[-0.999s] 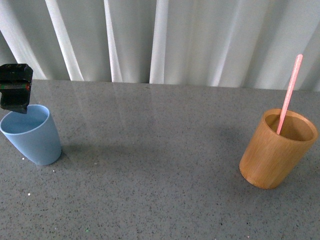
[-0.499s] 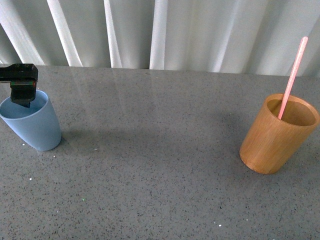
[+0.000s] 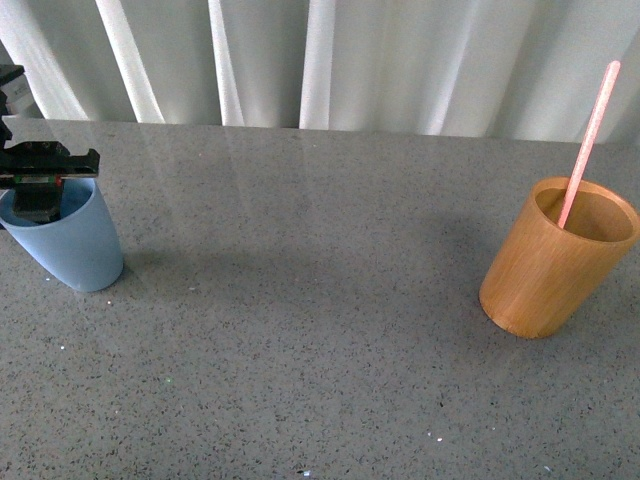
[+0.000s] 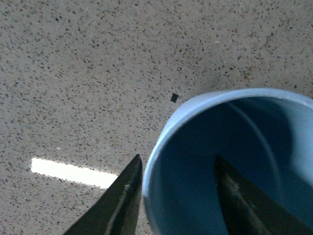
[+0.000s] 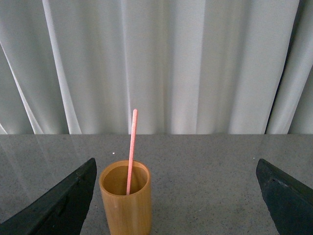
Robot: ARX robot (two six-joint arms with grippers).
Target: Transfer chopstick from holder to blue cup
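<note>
Plainly, pink chopstick (image 3: 588,145) leaning in holder (image 3: 545,285), left fingers (image 4: 122,200) apart astride blue cup (image 3: 75,245), right fingers (image 5: 58,205) apart

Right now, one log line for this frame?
left gripper: open, fingers straddling blue cup rim | right gripper: open, empty, facing holder | chopstick: in holder, leaning | transfer: not started

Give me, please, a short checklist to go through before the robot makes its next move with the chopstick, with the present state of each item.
1. Chopstick stands in the holder, tilted: ok.
2. Right gripper open, holder ahead between its fingers: ok.
3. Right gripper near enough to grasp the chopstick: not ok, it is well apart from it.
4. Blue cup upright on the table: ok.
5. Cup mouth free: not ok, the left gripper straddles the rim, one finger inside.
6. Cup held steady: not yet; the jaws stand open.
</note>
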